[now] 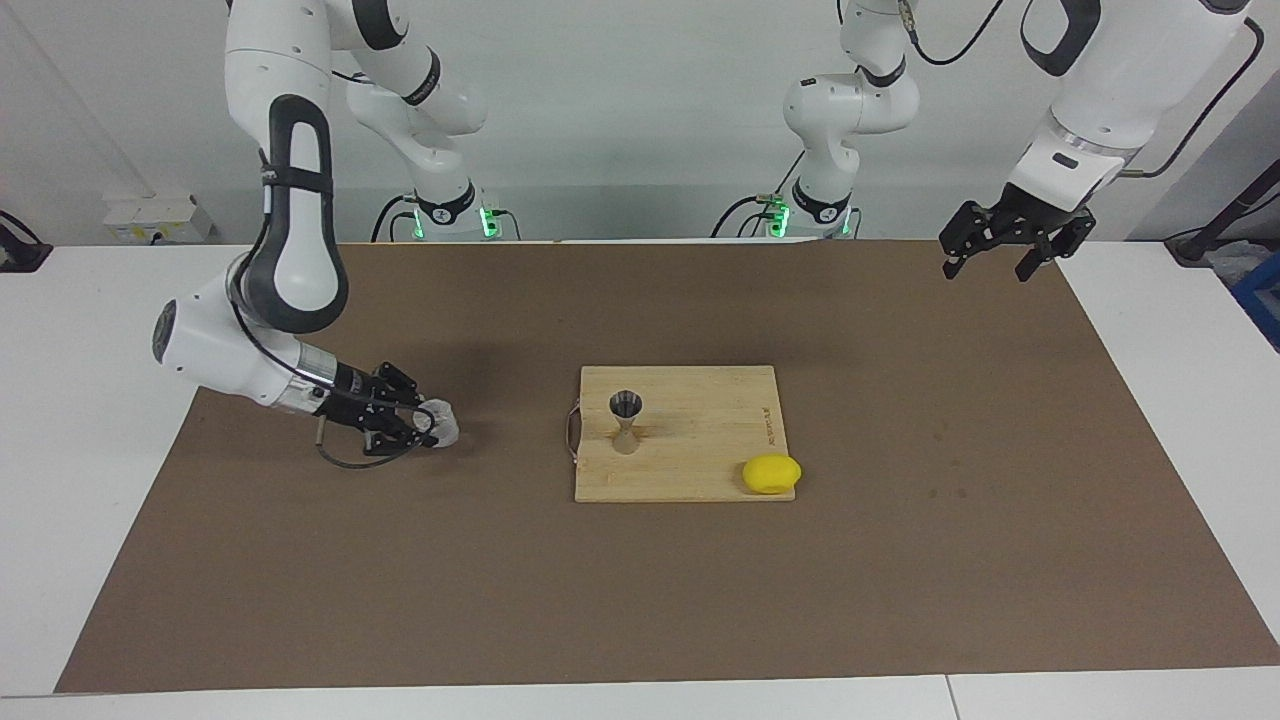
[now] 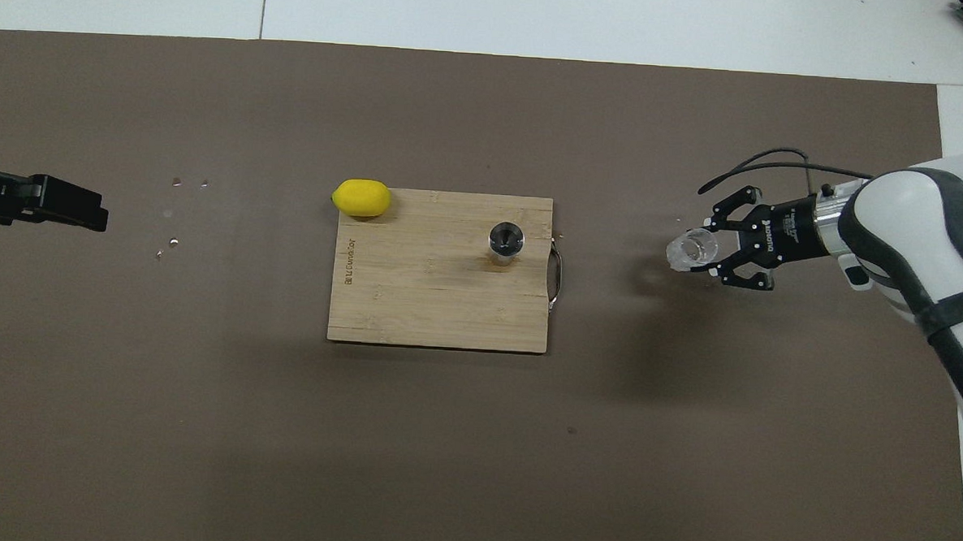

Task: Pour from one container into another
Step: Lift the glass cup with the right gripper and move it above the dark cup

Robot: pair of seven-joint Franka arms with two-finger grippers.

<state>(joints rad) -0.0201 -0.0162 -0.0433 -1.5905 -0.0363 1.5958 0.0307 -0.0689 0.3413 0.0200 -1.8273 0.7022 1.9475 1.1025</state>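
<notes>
The small clear cup [image 1: 443, 423] is held a little above the brown mat, toward the right arm's end of the table, beside the board; it also shows in the overhead view [image 2: 689, 251]. My right gripper [image 1: 430, 425] reaches in at a slant and its fingers close on the cup's two sides [image 2: 708, 249]. The steel hourglass jigger [image 1: 626, 420] stands upright on the wooden cutting board [image 1: 700, 450], near the board's metal handle [image 2: 556, 278]; in the overhead view its open mouth shows [image 2: 505, 241]. My left gripper [image 1: 995, 258] is open and empty, raised over the mat's edge at the left arm's end [image 2: 70, 204], and waits.
A yellow lemon [image 1: 770, 473] lies at the board's corner farthest from the robots, toward the left arm's end [image 2: 361, 198]. The board [image 2: 431, 301] lies mid-mat. A few small specks [image 2: 175, 212] dot the mat near the left gripper.
</notes>
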